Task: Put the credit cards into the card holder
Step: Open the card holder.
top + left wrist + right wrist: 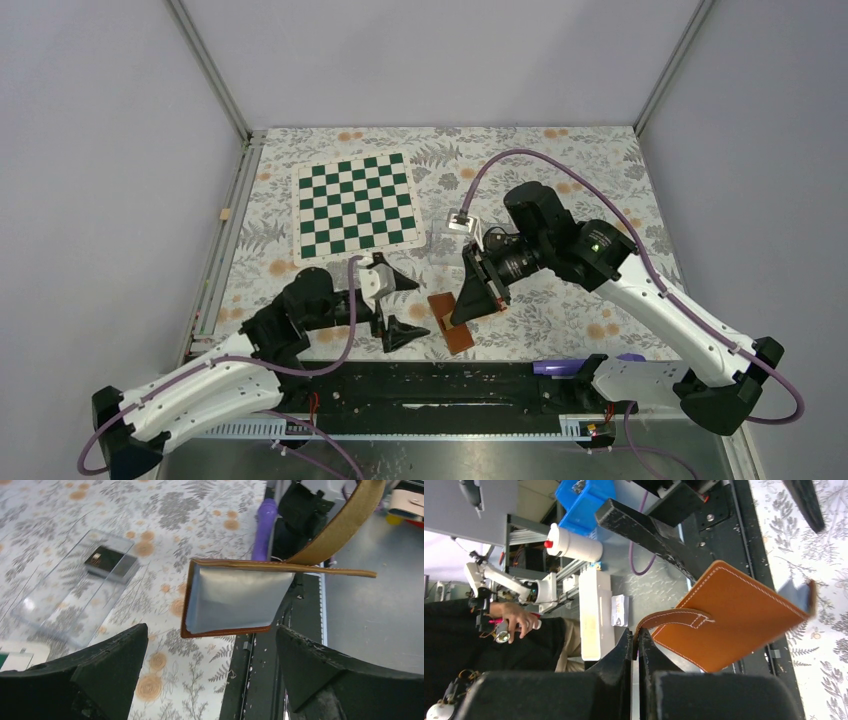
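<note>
**Top external.** The left claw (pixel 415 305) stands wide, fingers splayed with nothing between them. It points at the card holder (pixel 458 328) from just beside it. The card holder is brown and sits at the near edge of the tabletop (pixel 560 160), between the two claws. The right claw (pixel 472 300) is at the holder's middle, jaws drawn together there. A green-and-white checkerboard (pixel 355 205) lies well apart, toward the far left. A clear plastic box (pixel 437 240) shows faintly behind the claws; its contents are too small to tell in this view.

**Left wrist.** The two fingers (pixel 110 665) are far apart at the bottom of the frame, and the gap between them is bare. The card holder (pixel 235 600) is ahead of that gap, open face toward the camera, with pale blue-grey lining and a brown rim. Its strap (pixel 345 525) runs up and to the right. The holder looks lifted off the floral cloth, but I cannot confirm this. The credit cards (pixel 110 562) are a black stack, the top card showing a small orange-gold mark. They lie inside the clear plastic box (pixel 65 605) on the tabletop, left of the holder and well apart from it. A purple object (pixel 265 520) sits by the black rail.

**Right wrist.** The right claw (pixel 635 640) is pinched tight on the strap (pixel 669 617). The card holder (pixel 739 615) hangs from that strap, its stitched brown outer face toward the camera. A sliver of grey lining shows at its far corner. A black finger of the left claw (pixel 649 530) crosses beyond it. In the background off the tabletop are a white bottle with a red cap (pixel 574 542) and blue bins (pixel 584 500).
</note>
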`<control>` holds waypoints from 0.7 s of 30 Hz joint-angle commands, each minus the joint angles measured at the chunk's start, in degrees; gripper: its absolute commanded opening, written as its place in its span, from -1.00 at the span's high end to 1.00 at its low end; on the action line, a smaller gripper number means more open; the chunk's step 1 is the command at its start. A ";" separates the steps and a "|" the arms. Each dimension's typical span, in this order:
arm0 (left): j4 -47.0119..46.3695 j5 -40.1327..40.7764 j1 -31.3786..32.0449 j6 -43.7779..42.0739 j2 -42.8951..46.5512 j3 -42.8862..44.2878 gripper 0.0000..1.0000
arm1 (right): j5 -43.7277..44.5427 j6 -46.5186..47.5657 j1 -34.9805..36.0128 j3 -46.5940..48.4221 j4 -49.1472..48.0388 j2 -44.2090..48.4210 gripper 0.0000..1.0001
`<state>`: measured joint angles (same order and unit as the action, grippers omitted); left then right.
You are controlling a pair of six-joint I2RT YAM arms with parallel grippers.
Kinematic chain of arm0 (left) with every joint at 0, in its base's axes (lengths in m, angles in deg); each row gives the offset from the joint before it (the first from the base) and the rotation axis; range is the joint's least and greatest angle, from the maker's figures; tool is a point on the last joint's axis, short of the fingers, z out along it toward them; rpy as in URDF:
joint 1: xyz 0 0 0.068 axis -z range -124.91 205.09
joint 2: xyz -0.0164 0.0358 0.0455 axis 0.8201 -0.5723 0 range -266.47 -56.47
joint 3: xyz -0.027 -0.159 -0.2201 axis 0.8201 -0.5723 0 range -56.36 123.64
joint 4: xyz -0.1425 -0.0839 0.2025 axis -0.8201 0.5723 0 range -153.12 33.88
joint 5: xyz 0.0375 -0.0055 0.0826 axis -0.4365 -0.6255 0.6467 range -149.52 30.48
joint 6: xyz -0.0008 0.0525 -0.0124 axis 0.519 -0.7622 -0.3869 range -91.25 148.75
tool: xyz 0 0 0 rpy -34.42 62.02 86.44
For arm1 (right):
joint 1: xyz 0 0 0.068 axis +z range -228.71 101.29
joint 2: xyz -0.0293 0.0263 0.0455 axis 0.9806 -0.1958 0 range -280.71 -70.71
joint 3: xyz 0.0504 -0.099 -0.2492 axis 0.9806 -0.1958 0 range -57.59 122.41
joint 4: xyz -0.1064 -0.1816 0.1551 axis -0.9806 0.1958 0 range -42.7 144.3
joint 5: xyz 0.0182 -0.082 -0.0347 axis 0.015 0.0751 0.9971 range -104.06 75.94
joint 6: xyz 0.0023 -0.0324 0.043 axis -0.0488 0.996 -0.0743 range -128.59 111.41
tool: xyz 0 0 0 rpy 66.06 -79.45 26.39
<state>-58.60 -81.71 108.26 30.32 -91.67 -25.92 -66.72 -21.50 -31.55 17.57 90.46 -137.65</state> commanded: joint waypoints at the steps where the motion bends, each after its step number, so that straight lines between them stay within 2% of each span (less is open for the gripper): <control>1: -14.03 -11.80 -0.11 -3.71 -4.24 0.63 -0.93 | -7.58 -0.77 0.22 2.53 0.46 1.01 1.00; 7: -21.00 -12.16 -0.07 -1.77 -8.71 2.23 -0.95 | -9.17 -1.06 0.21 1.69 0.55 0.97 1.00; 12: -26.14 -15.79 0.43 0.28 -10.32 1.95 -0.97 | -9.60 -1.05 0.22 1.47 0.65 0.70 1.00; 17: -28.01 -17.92 3.22 1.15 -11.76 1.50 -0.82 | -9.66 -0.87 0.22 1.81 0.66 0.41 1.00; 21: -28.87 -17.55 4.47 1.99 -11.18 0.59 -0.80 | -10.11 -0.55 0.05 1.55 0.69 0.16 1.00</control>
<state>-81.77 -96.77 111.82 31.32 -103.49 -25.96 -73.78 -22.07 -31.57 17.68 91.69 -137.60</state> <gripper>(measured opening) 0.905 0.032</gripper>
